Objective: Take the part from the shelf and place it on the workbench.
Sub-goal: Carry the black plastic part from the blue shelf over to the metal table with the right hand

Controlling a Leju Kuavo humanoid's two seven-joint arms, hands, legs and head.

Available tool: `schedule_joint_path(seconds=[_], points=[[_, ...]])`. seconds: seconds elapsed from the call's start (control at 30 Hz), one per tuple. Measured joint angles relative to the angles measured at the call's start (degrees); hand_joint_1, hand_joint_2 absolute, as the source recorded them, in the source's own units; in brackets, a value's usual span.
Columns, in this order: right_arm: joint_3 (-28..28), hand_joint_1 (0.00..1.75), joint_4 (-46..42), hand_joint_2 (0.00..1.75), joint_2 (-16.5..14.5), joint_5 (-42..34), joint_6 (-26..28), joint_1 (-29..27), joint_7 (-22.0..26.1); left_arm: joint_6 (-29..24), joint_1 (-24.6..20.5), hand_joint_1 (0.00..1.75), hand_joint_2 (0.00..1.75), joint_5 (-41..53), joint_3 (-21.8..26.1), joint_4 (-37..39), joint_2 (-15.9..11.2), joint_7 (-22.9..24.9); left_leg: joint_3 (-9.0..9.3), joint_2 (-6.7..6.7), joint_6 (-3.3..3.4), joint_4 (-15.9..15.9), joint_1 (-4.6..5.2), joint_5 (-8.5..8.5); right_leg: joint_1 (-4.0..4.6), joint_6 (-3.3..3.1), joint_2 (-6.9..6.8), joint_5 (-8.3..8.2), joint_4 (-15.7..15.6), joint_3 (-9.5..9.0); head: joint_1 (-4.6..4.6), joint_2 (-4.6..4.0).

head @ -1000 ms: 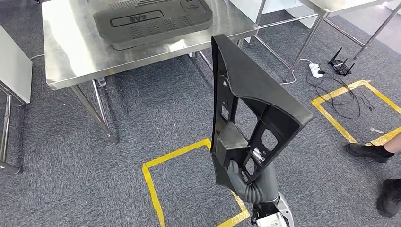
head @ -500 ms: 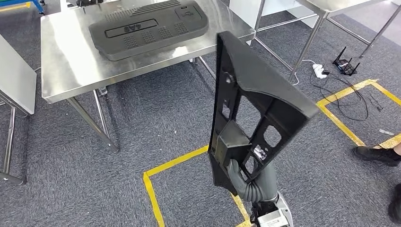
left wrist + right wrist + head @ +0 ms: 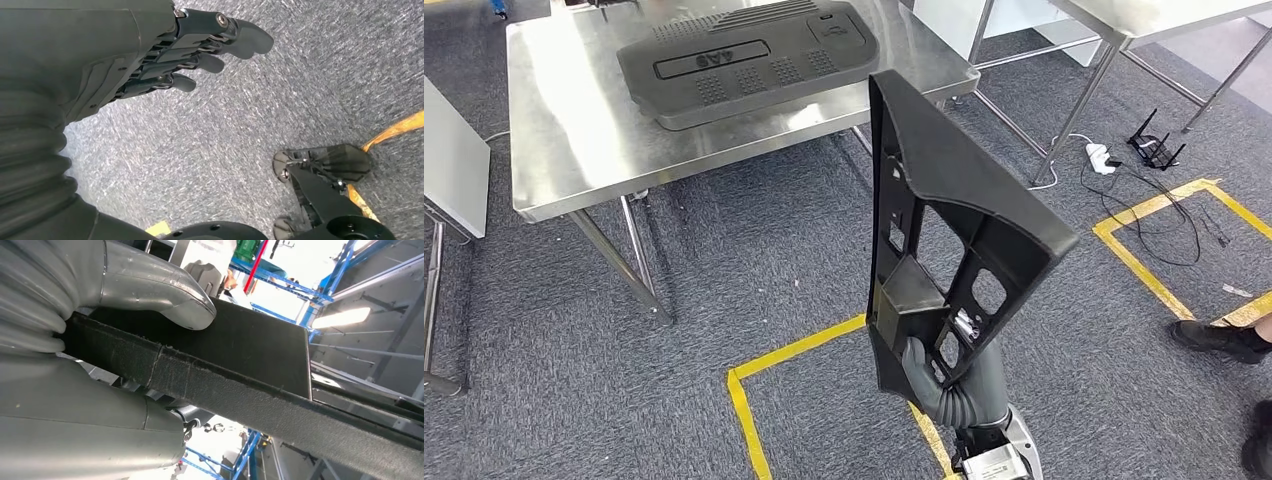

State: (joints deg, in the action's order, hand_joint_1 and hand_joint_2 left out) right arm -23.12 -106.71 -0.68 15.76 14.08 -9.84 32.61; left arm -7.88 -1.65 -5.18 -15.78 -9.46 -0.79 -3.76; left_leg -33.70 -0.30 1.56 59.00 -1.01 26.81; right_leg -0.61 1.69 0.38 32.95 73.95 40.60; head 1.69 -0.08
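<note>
Part is off the shelf, gripped upright at its lower end by my right hand. Left hand hangs empty, fingers apart. Workbench stands far left; I judge approach and placing remain.

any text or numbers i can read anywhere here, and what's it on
"AAS", or close to it: raised letters in the long recessed slot of the dark panel lying on the steel workbench; they read upside down from the head view, so the exact letters are uncertain.
The black part held by the right hand: no text visible.
The left hand: no markings readable.
</note>
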Motion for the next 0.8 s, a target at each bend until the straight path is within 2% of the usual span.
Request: schedule_joint_path(seconds=[0.03,0.07,0.1,0.13,0.17,0.2,0.23,0.33,0.37,0.4,0.43,0.5,0.53,0.57,0.6,0.63,0.67,0.7,0.73,0.8], points=[[0.00,1.75,0.00,1.75,0.02,-0.01,0.00,-0.04,-0.01,-0.01,0.02,0.00,1.75,0.00,0.00,0.00,0.00,0.00,0.23,-0.04,0.07,0.00,-0.01,0.23,-0.08,0.32,0.00,-0.20,1.63,1.60,0.01,-0.01],[0.00,1.75,0.00,1.75,0.04,-0.01,0.00,-0.06,-0.01,0.00,0.04,0.00,1.75,0.00,0.00,0.00,0.01,0.00,0.57,-0.10,0.04,0.00,-0.05,0.49,-0.16,0.85,-0.01,-1.44,0.82,1.96,-0.01,-0.01],[0.00,1.75,0.00,1.75,0.05,-0.02,0.00,-0.07,-0.02,0.01,0.04,0.00,1.75,0.00,-0.01,0.00,0.04,-0.01,0.99,-0.18,-0.08,0.00,-0.10,0.78,-0.25,1.44,-0.04,-3.44,-2.27,1.08,-0.01,-0.01],[-0.01,1.75,0.00,1.75,0.06,-0.02,0.00,-0.05,-0.02,0.01,0.02,0.00,1.75,0.00,-0.01,0.00,0.07,-0.03,1.40,-0.26,-0.28,-0.01,-0.14,1.09,-0.33,1.96,-0.15,-5.68,-6.62,-0.57,-0.04,-0.01],[-0.01,1.75,0.00,1.75,0.06,-0.03,0.00,0.00,-0.02,0.01,-0.02,0.00,1.75,0.00,-0.02,-0.01,0.08,-0.04,1.72,-0.34,-0.58,0.05,-0.01,1.52,-0.31,2.10,-0.25,-7.42,-10.70,-2.37,-0.11,-0.01],[-0.01,1.75,0.00,1.75,0.05,-0.03,0.00,0.03,-0.03,0.00,-0.06,0.00,1.75,0.00,-0.02,-0.01,0.09,-0.06,1.95,-0.41,-0.91,0.03,0.12,1.91,-0.28,1.87,-0.32,-8.45,-13.57,-3.69,-0.15,-0.01],[-0.01,1.75,0.00,1.75,0.05,-0.04,0.00,0.06,-0.05,-0.01,-0.08,0.00,1.75,0.00,-0.02,-0.01,0.06,-0.07,2.12,-0.45,-1.25,-0.06,0.27,2.23,-0.17,1.39,-0.37,-8.84,-15.09,-4.43,-0.14,-0.01],[0.04,1.75,-0.01,1.75,0.05,-0.07,0.00,0.09,-0.10,-0.01,-0.16,0.00,1.75,0.00,-0.02,-0.03,-0.02,-0.07,2.58,-0.25,-2.19,-0.27,0.15,2.77,-0.07,-0.29,-0.20,-8.68,-15.62,-4.99,-0.01,-0.01],[0.05,1.75,-0.01,1.75,0.03,-0.07,0.00,0.09,-0.10,-0.02,-0.20,0.00,1.75,0.00,-0.02,-0.05,-0.04,-0.08,2.32,-0.12,-2.45,0.66,0.05,3.30,-0.16,-0.75,-0.17,-8.53,-15.72,-5.34,0.10,-0.01],[0.06,1.75,-0.01,1.75,0.01,-0.07,0.00,0.09,-0.10,-0.02,-0.23,0.00,1.75,0.00,-0.02,-0.07,-0.05,-0.08,1.46,-0.02,-2.67,2.72,0.00,4.30,-0.30,-1.16,-0.16,-8.35,-15.82,-5.77,0.23,-0.01],[0.07,1.75,0.00,1.75,-0.01,-0.07,0.00,0.10,-0.11,-0.03,-0.24,0.00,1.75,0.00,-0.03,-0.07,-0.04,-0.09,-0.16,0.04,-2.82,5.93,-0.03,5.70,-0.28,-1.54,-0.17,-8.08,-15.84,-6.16,0.36,-0.01],[0.07,1.75,0.01,1.75,-0.02,-0.07,0.00,0.10,-0.11,-0.03,-0.22,0.00,1.75,-0.01,-0.03,-0.06,-0.01,-0.09,-4.63,0.06,-3.00,13.61,-0.05,8.41,0.01,-2.13,-0.19,-7.50,-15.83,-6.82,0.45,-0.01],[0.07,1.75,0.02,1.75,-0.02,-0.07,0.00,0.09,-0.11,-0.03,-0.16,0.00,1.75,-0.01,-0.03,-0.05,-0.01,-0.08,-6.32,0.06,-2.97,15.79,-0.04,8.51,0.18,-2.29,-0.14,-7.18,-15.82,-7.19,0.45,-0.01],[0.07,1.75,0.02,1.75,-0.02,-0.07,0.00,0.08,-0.11,-0.03,-0.09,0.00,1.75,-0.02,-0.02,-0.05,-0.02,-0.07,-7.01,0.06,-2.84,15.87,-0.03,7.41,0.33,-2.35,-0.03,-6.84,-15.82,-7.65,0.46,-0.01],[0.07,1.75,0.02,1.75,-0.02,-0.07,0.00,0.08,-0.11,-0.02,-0.03,0.00,1.75,-0.03,-0.02,-0.04,-0.03,-0.06,-6.44,0.06,-2.59,13.47,0.00,5.16,0.45,-2.33,0.11,-6.48,-15.82,-8.22,0.46,-0.01],[0.07,1.75,0.02,1.75,-0.02,-0.08,0.00,0.08,-0.11,-0.01,0.03,0.00,1.75,-0.05,-0.02,-0.04,-0.05,-0.04,-5.05,0.06,-2.22,9.57,0.08,2.40,0.53,-2.24,0.23,-6.07,-15.83,-8.83,0.48,-0.01],[0.07,1.75,0.03,1.75,-0.03,-0.08,0.00,0.09,-0.11,0.01,0.04,0.00,1.75,-0.09,-0.02,-0.02,-0.09,-0.02,-3.50,0.09,-1.83,5.80,0.26,0.45,0.68,-2.08,0.30,-5.66,-15.82,-9.28,0.43,-0.01],[0.07,1.75,0.04,1.75,-0.03,-0.09,0.00,0.12,-0.11,0.03,-0.01,0.00,1.75,-0.14,-0.02,-0.01,-0.11,-0.01,-2.24,0.11,-1.49,2.86,0.47,-0.78,0.79,-1.83,0.34,-5.29,-15.80,-9.60,0.42,-0.01],[0.06,1.75,0.05,1.75,-0.04,-0.09,0.00,0.15,-0.11,0.04,-0.08,0.00,1.75,-0.18,-0.02,0.01,-0.13,0.01,-1.57,0.12,-1.23,1.31,0.74,-1.14,0.83,-1.56,0.34,-5.02,-15.78,-9.73,0.37,-0.01],[0.04,1.75,0.06,1.75,-0.05,-0.08,0.00,0.20,-0.13,0.08,-0.21,0.00,1.75,-0.20,-0.02,0.02,-0.13,0.02,-1.20,0.09,-0.81,0.68,1.17,-0.80,0.74,-0.95,0.33,-4.72,-15.93,-9.85,0.39,-0.01]])
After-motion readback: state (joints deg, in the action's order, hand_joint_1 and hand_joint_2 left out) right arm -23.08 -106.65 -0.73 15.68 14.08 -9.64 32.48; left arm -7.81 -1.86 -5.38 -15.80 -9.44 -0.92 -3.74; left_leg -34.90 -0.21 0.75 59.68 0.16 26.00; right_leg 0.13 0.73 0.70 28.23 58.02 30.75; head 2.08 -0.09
